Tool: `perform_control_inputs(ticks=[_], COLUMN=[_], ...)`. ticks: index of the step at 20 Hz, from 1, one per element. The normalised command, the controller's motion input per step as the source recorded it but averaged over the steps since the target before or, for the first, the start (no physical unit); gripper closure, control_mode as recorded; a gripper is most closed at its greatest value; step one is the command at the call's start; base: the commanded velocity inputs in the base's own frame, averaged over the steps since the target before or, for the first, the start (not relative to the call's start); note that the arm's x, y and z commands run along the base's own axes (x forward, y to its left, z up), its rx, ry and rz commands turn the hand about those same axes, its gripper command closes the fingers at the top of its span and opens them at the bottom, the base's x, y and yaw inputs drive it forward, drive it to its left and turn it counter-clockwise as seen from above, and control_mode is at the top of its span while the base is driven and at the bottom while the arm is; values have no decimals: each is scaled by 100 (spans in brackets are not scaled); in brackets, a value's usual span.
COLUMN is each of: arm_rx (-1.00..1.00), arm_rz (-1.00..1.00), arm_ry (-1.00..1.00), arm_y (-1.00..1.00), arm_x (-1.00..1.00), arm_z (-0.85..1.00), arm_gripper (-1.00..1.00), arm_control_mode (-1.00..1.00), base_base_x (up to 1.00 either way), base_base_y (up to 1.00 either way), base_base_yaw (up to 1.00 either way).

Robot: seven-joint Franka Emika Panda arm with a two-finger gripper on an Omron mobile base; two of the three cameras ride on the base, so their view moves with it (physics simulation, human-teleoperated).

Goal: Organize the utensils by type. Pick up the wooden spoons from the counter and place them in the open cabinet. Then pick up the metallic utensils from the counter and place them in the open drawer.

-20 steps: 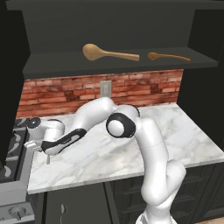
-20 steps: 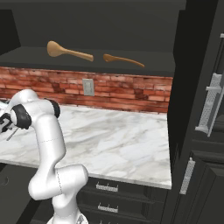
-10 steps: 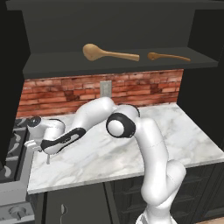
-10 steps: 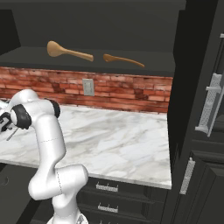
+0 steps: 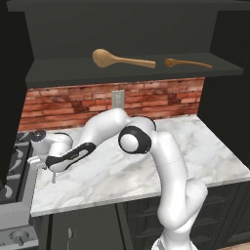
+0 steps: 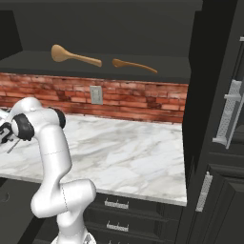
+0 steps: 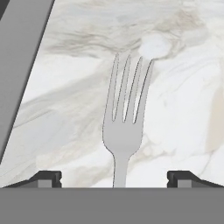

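The arm reaches low to the left end of the counter (image 5: 195, 156), close to the stove (image 5: 14, 171). The gripper (image 7: 113, 179) hangs over the marble with its jaws spread wide; the two fingertips (image 7: 46, 178) stand far apart at the bottom of the hand view. Between them lies the fork (image 7: 124, 127), flat on the white stone, tines pointing away from the hand, handle running back toward the gap between the tips. Neither tip touches it, so nothing is gripped. In the left base view a thin grey sliver, apparently the fork, shows just below the hand near the counter's front left part. A grey strip crosses the hand view's upper left corner beside the marble.

Both wooden spoons lie in the cabinet (image 5: 49, 73) above the brick wall (image 5: 166, 97). The big spoon (image 5: 122, 59) rests with its round bowl to the left and handle to the right. The small spoon (image 5: 188, 63) lies to its right, apart from it, in the same direction. The right base view shows the same pair on the shelf.

A small utensil (image 5: 72, 234) shows low at the front, below the counter edge, in a dark space that may be the drawer; its kind cannot be told.
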Motion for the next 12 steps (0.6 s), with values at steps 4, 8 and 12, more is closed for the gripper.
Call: perform_control_inputs(ticks=[4, 8, 12], arm_rx=[-1, -4, -5], arm_rz=[0, 0, -1], arm_ry=[0, 0, 0], arm_y=[-7, -8, -14], arm_x=[0, 1, 0], arm_z=[-4, 0, 0], arm_gripper=[-100, -100, -100], arm_control_mode=[-100, -100, -100], base_base_x=[0, 0, 0], base_base_y=[0, 0, 0], base_base_yaw=[0, 0, 0])
